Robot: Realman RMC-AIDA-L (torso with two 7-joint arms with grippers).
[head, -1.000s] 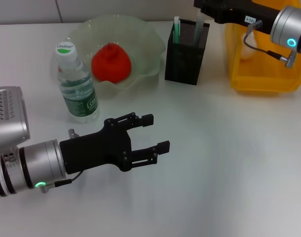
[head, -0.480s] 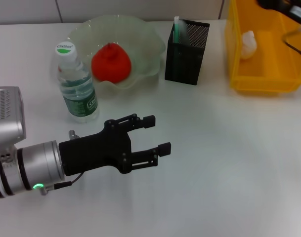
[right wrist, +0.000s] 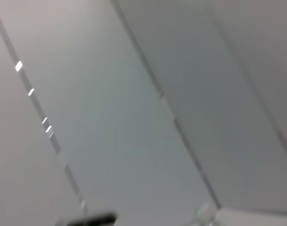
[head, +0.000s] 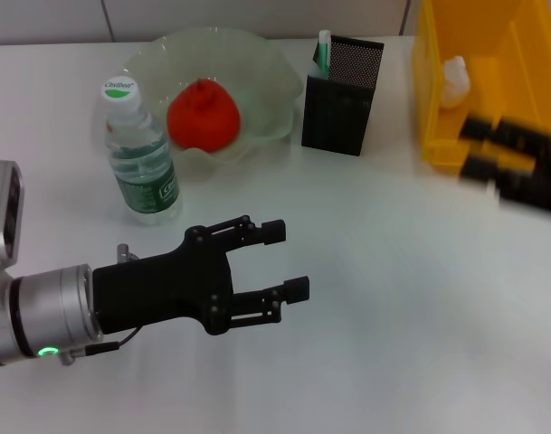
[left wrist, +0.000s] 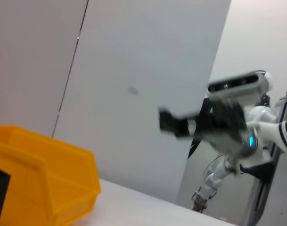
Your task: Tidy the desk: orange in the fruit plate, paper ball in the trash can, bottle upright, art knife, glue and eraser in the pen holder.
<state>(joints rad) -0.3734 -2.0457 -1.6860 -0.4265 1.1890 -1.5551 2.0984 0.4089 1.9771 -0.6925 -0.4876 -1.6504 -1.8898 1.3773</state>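
Head view, left gripper [head: 284, 259]: fingers spread, empty, above bare desk.
Head view, right gripper [head: 479, 147]: blurred, apparently parted, before trash can [head: 528, 99].
Head view, orange [head: 203, 114]: in fruit plate [head: 266, 81].
Head view, bottle [head: 141, 155]: upright.
Left wrist view, trash can [left wrist: 44, 179]: nearby.

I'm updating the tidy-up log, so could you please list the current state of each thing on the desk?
Red-orange round orange: lying in the pale-green scalloped fruit plate.
Clear plastic bottle: upright, capped.
Black mesh pen holder: upright, a green-tipped item inside.
Yellow plastic trash can: upright, white paper ball inside.
Left gripper: open, empty.
Right gripper: blurred, empty.
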